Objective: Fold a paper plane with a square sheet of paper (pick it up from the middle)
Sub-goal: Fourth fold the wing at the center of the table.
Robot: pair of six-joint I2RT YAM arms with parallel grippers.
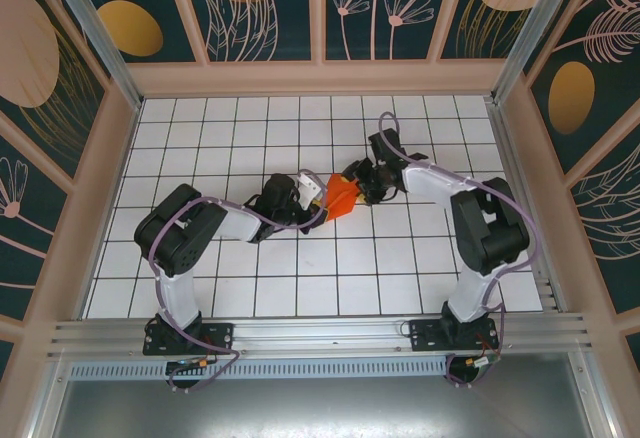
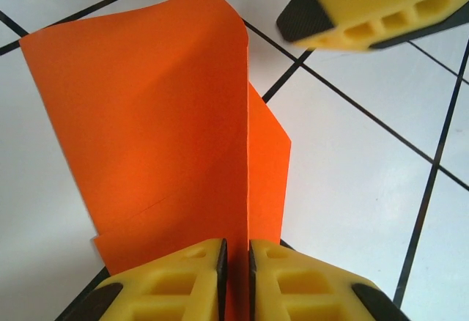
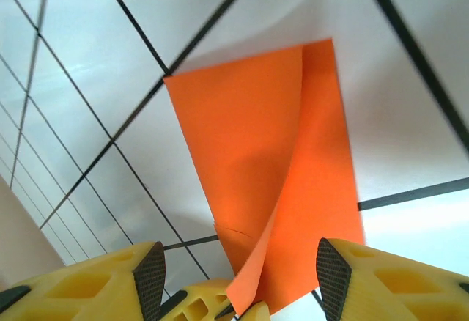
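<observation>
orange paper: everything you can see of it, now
The paper is thin, plain, bright orange and unmarked. It is folded lengthwise into two overlapping layers, with one flap curling away and a faint crease near the gripped end. It sits near the middle of the table. The left gripper is shut on its folded edge. The right gripper stands open on either side of it, fingers clear of the sheet. Whether the paper rests on the table is unclear.

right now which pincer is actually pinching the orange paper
The left pincer: its yellow fingers are pressed together on the edge of the orange paper. On the right pincer the fingers stand wide apart.
</observation>
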